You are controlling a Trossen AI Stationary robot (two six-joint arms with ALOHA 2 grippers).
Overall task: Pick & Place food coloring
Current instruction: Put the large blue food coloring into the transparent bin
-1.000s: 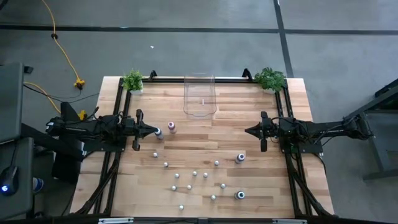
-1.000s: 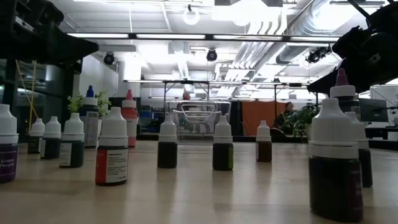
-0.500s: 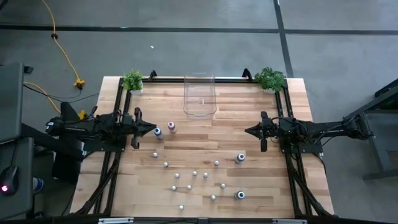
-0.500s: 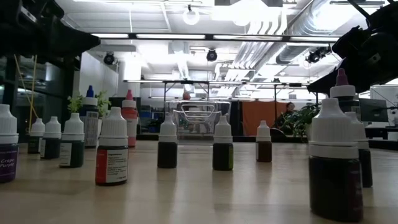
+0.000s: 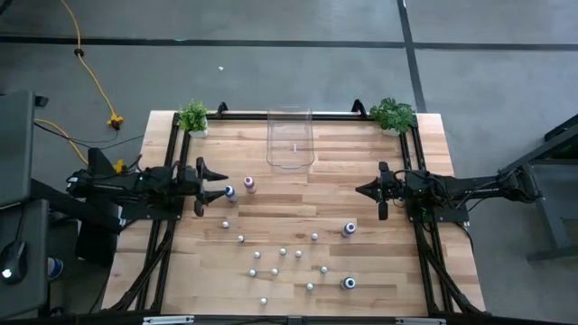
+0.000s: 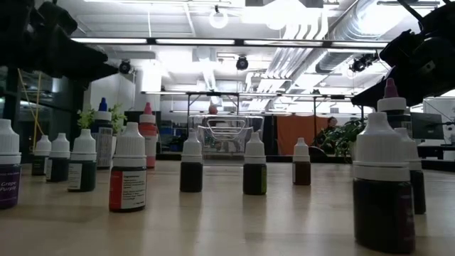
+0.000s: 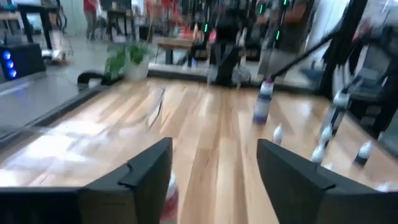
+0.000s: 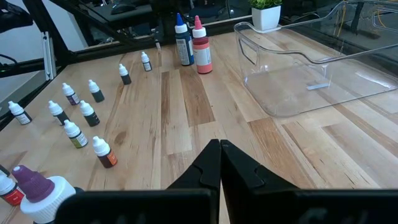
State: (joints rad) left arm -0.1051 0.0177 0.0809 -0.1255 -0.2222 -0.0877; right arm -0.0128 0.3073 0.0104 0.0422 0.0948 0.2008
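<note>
Many tiny food coloring bottles (image 5: 283,253) with white caps stand upright on their bases across the near half of the wooden table (image 5: 361,162). A blue-capped bottle (image 5: 229,192) and a red one (image 5: 250,185) stand just in front of my left gripper (image 5: 215,184), which is open and level at the table's left side with nothing between its fingers (image 7: 214,168). In the left wrist view one finger partly hides a bottle (image 7: 169,193). At the right side, my right gripper (image 5: 361,190) is shut and holds nothing (image 8: 221,163).
A clear plastic bin (image 5: 290,138) sits at the far middle of the table. Small potted plants (image 5: 192,116) (image 5: 392,114) stand at both far corners. Two larger dark bottles (image 5: 349,229) (image 5: 349,283) stand on the right. Black frame rails (image 5: 172,153) run along both sides.
My left gripper has opened from shut to a wide gap while staying in place at the table's left side. The bottles have not moved, and the right arm has kept still.
</note>
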